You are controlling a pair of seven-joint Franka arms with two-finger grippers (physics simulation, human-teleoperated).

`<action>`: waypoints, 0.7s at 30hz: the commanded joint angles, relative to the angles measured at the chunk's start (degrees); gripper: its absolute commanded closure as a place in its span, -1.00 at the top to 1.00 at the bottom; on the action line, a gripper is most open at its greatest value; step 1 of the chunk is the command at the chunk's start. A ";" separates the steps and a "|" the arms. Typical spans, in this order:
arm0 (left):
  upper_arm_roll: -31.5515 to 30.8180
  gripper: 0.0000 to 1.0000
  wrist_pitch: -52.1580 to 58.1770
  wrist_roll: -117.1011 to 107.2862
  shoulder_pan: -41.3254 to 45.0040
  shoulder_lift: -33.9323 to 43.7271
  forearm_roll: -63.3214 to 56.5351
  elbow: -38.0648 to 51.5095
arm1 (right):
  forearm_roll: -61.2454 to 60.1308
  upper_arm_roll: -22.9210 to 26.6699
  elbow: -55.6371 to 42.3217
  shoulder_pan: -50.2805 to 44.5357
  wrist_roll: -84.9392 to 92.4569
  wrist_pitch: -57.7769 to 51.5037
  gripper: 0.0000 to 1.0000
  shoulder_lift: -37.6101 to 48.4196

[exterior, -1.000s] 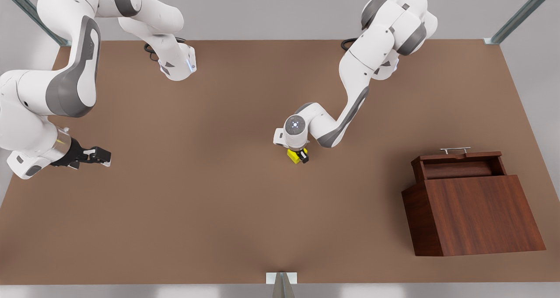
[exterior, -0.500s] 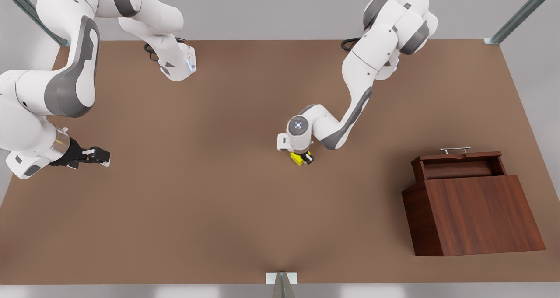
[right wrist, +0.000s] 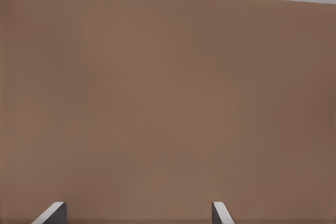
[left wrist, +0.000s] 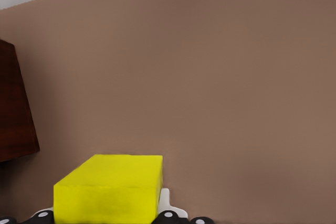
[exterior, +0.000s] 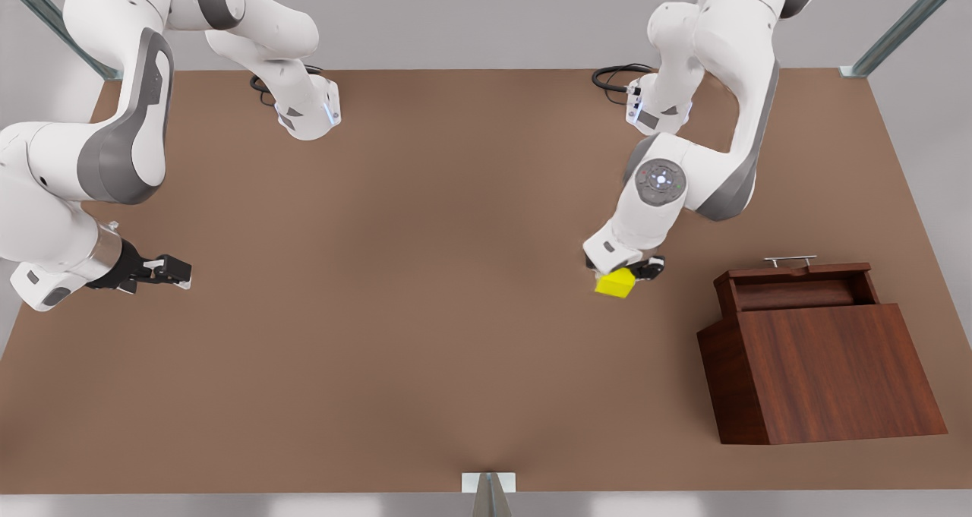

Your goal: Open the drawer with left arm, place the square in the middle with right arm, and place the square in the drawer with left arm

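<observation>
Now the left gripper (exterior: 627, 272) is clamped on the yellow cube (exterior: 616, 283), carrying it above the brown tabletop (exterior: 395, 312) near the wooden cabinet (exterior: 824, 365) on the front view's right. Its drawer (exterior: 797, 283) stands pulled out, silver bar handle (exterior: 790, 260) at the far edge. Away at the front view's left, the right gripper (exterior: 176, 272) waits with fingers (right wrist: 52, 213) spread wide, holding nothing.
</observation>
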State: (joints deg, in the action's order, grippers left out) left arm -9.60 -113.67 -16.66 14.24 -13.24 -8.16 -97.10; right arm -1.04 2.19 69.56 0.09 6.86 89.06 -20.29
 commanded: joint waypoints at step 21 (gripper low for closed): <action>2.92 0.38 -6.30 -3.73 -24.79 6.74 0.69 -16.01 | -0.01 0.00 -0.04 0.00 0.17 0.06 1.00 0.07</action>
State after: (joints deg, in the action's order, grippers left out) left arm -6.70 -116.79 -32.35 -10.02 -6.51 -7.86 -113.08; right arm -1.06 2.19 69.55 0.09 7.08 89.11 -20.29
